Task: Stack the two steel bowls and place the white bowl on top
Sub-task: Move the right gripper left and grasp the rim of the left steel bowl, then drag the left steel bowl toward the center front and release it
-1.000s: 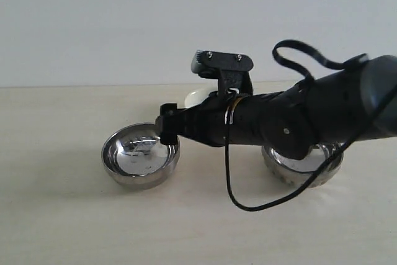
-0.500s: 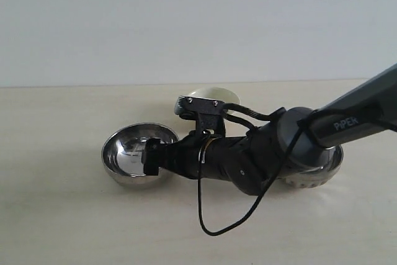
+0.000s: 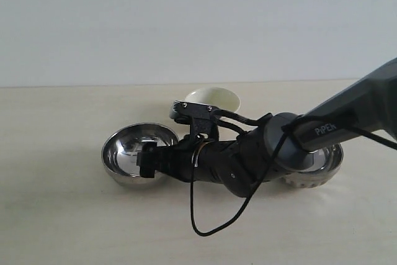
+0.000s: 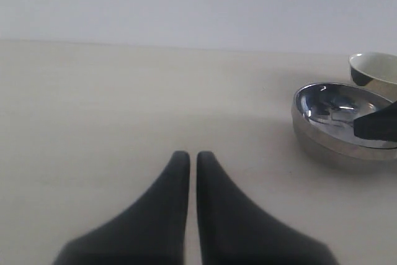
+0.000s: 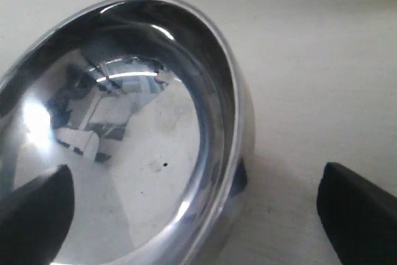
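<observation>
A smooth steel bowl (image 3: pixel 124 151) stands left of centre, and the second steel bowl (image 3: pixel 325 164), with a textured lower side, stands on the right, mostly behind the right arm. The cream white bowl (image 3: pixel 214 98) sits behind them. My right gripper (image 3: pixel 147 161) reaches across to the left steel bowl's near-right rim. In the right wrist view that gripper (image 5: pixel 198 215) is open, one finger (image 5: pixel 34 215) inside the steel bowl (image 5: pixel 124 122) and the other outside its wall. My left gripper (image 4: pixel 187 159) is shut and empty over bare table, apart from the steel bowl (image 4: pixel 329 128) and the white bowl (image 4: pixel 375 66).
The light wooden table (image 3: pixel 62 215) runs back to a plain white wall. A black cable (image 3: pixel 198 215) hangs in a loop from the right arm, close to the table in front of the bowls.
The right arm has dropped lower and reached further left, bringing its open gripper down over the left steel bowl's rim. The white bowl is now uncovered behind the arm.
</observation>
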You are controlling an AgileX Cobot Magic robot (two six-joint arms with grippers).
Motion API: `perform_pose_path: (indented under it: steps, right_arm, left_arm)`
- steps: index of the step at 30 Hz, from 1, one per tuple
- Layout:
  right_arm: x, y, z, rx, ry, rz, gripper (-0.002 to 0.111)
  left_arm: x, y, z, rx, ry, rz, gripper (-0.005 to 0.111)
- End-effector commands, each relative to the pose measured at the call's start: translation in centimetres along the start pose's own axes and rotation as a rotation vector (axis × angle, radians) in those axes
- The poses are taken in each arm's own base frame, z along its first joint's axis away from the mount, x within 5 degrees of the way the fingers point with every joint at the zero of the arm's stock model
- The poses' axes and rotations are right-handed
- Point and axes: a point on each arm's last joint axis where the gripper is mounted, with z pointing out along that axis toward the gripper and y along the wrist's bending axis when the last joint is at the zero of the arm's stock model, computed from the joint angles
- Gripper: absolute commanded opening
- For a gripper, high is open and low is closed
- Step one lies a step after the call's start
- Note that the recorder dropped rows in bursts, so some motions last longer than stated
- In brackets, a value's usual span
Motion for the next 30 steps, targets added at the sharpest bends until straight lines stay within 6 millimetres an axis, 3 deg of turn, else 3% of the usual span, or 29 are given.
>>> perform_pose_path:
  steps: [1, 6, 16, 24, 30]
  right_arm:
    - [-0.1, 0.2, 0.0, -0.004, -0.001, 0.022, 0.063]
    - [-0.1, 0.2, 0.0, -0.004, -0.001, 0.046, -0.001]
    - [-1.0, 0.7, -1.1, 0.005, 0.01, 0.068, 0.0]
    - [-4.4, 2.6, -6.0, 0.044, 0.057, -0.033, 0.0]
    - [-6.5, 1.4, -9.6, 0.145, 0.144, -0.06, 0.0]
  left_arm:
    - [0.0, 0.0, 0.0, 0.005, -0.007, -0.004, 0.004]
    - [0.0, 0.0, 0.0, 0.005, -0.007, -0.004, 0.004]
    - [0.0, 0.0, 0.0, 0.005, -0.007, -0.004, 0.004]
    - [0.0, 0.0, 0.0, 0.005, -0.007, -0.004, 0.004]
    - [0.0, 0.0, 0.0, 0.005, -0.007, -0.004, 0.004]
